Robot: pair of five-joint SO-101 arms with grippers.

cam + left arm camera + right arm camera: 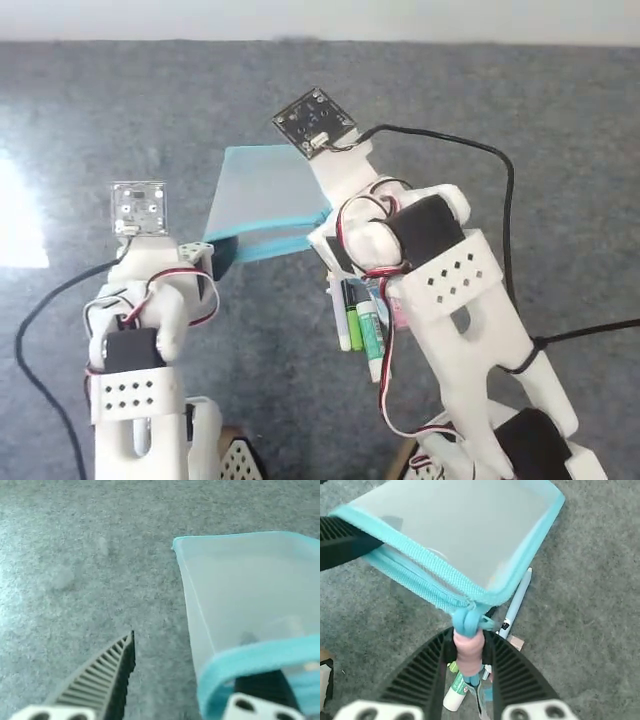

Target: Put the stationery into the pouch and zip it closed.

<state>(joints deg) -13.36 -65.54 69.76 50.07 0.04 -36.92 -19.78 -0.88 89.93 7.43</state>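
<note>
Holding the pouch (262, 185) at both ends of its mouth, with the pens (360, 320) not yet inside.
The right pincer (468, 637) is pressed together on a pink piece (468, 655) just under the teal zip pull (466, 621). The left pincer (213, 255) is spread, one jaw tucked at the opposite end, so the zip runs lengthwise between them. The pens lie on the desk (100, 120) beneath the right arm, the nearer one.

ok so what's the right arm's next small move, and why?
Probably let go: the right gripper is shut on the pink tab at the zip's end, yet the pens lie on the table outside the pouch. The left gripper has one finger at the open mouth, so zipping now looks premature.
</note>
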